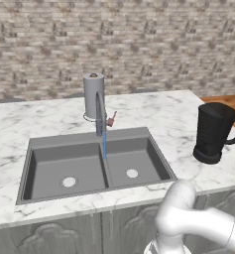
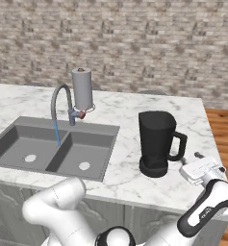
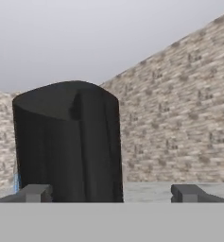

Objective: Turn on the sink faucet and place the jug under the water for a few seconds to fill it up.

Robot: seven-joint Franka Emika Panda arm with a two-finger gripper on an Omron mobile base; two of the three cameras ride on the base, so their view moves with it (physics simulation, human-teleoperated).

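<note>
The grey gooseneck sink faucet [image 1: 99,115] [image 2: 59,100] stands behind the double-basin sink [image 1: 44,145] [image 2: 19,126]. A thin blue stream of water [image 1: 104,146] [image 2: 57,133] falls from its spout near the centre divider. The black jug [image 1: 214,131] [image 2: 156,141] stands upright on the marble counter to the right of the sink, apart from the water. My gripper [image 2: 190,160] [image 3: 113,193] is open, low at the counter's right end, just beyond the jug's loop handle. In the hand view the jug [image 3: 68,146] looms close, handle toward me, left of centre between the spread fingertips [image 3: 35,193].
A grey paper-towel roll [image 1: 93,89] [image 2: 82,89] stands upright right behind the faucet. A brick wall backs the counter. The counter ends just right of the jug, with wooden floor [image 2: 223,129] beyond. My white arm curls below the counter's front edge.
</note>
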